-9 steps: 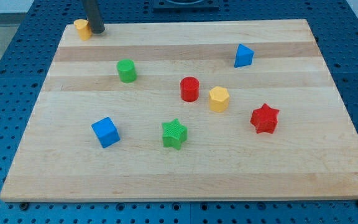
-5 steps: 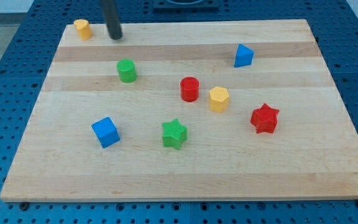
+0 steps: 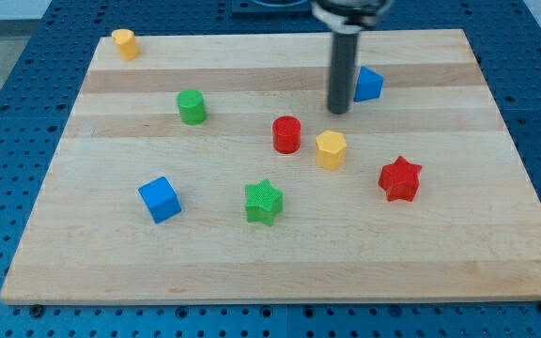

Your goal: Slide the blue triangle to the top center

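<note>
The blue triangle (image 3: 369,84) sits on the wooden board (image 3: 458,235) toward the view's upper right. My tip (image 3: 338,110) stands on the board just to the view's left of and slightly below the blue triangle, with a small gap between them. The rod rises straight up from the tip and partly covers the triangle's left edge.
A red cylinder (image 3: 287,134) and a yellow hexagon (image 3: 331,148) lie just below my tip. A red star (image 3: 400,178) is at the right, a green star (image 3: 263,201) and blue cube (image 3: 160,198) lower down, a green cylinder (image 3: 192,106) at the left, a yellow heart (image 3: 124,43) at the top left corner.
My tip has moved from beside the yellow heart at the top left across the board to the right, ending beside the blue triangle. No block has moved.
</note>
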